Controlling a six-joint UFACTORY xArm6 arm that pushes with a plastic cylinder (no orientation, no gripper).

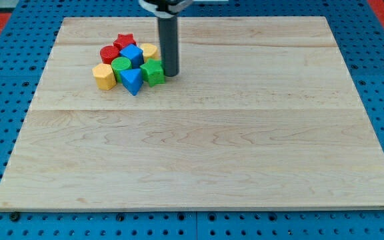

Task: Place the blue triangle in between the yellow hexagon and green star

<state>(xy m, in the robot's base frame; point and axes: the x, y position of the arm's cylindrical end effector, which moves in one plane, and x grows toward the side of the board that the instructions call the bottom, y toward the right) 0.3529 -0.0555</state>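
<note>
My tip [171,73] has no jaws and holds nothing; it rests just right of the green star [153,72], seemingly touching it. The blue triangle [132,81] lies at the cluster's near edge, between the yellow hexagon [103,76] on its left and the star on its right, close to both. Little seems left: any further nudge should be slight, so the star is not driven into the triangle.

Pale wooden board [199,147] on blue pegboard [5,87], clustered upper left: red star [125,41], red cylinder [109,54], blue cube [133,55], yellow heart [149,51], green cylinder [121,65], yellow hexagon [103,76], blue triangle [132,81], green star [153,72].
</note>
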